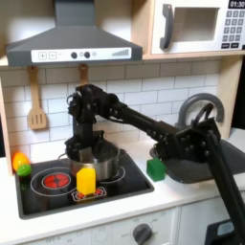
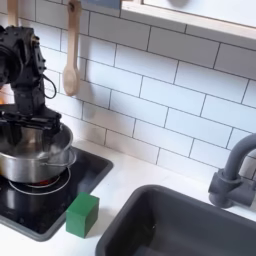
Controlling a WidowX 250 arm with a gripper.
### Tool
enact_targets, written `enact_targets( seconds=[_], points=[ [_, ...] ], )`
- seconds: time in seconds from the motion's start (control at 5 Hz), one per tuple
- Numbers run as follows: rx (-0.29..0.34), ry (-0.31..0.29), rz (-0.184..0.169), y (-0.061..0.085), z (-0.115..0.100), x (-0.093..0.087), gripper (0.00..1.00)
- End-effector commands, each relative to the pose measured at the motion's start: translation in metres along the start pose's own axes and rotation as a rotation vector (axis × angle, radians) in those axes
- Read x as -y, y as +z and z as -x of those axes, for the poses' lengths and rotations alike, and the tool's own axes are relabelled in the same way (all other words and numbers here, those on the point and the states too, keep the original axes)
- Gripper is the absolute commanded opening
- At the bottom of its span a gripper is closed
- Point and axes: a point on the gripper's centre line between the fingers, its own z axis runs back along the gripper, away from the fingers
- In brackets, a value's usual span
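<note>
Gripper down over steel pot on the black stovetop, at the pot's rim in the first exterior view. In the second exterior view gripper reaches down inside the pot, behind the near rim; jaws look spread inside the pot, fully open, but grip on the rim itself: cannot tell. Pot over the right burner, roughly centre of the stovetop in the first exterior view; red burner ring at about 9 o'clock from pot. Yellow block upright, just in front of the pot at 6 o'clock, touching or nearly so. Green cube on the counter at 3 o'clock from pot, just off the stovetop edge, next to the sink. Same green cube at 4 o'clock from pot in the second exterior view, between stovetop and sink. Yellow-green toy at far 9 o'clock by the stovetop corner. Wooden spatula hanging on the tile wall at 11 o'clock; wooden spoon on the wall at 1 o'clock in the second exterior view. Faucet at the second exterior view's right.
</note>
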Motion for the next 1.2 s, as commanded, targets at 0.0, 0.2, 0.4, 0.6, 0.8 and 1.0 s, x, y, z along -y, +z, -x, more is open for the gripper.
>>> enact_targets(
  seconds=[0.0, 0.2, 0.4, 0.6, 0.8, 1.0],
  points=[
    [0.005, 0.020, -0.008, 0.001, -0.005, -0.009, 1.00],
    [0.021, 0.042, -0.014, 0.003, -0.011, -0.016, 1.00],
    [0.021, 0.054, -0.018, 0.001, -0.018, -0.018, 1.00],
    [0.025, 0.078, -0.020, 0.001, -0.023, -0.025, 1.00],
    [0.030, 0.094, -0.027, 0.001, -0.028, -0.032, 1.00],
    [0.030, 0.093, -0.030, 0.000, -0.031, -0.030, 1.00]
  ],
)
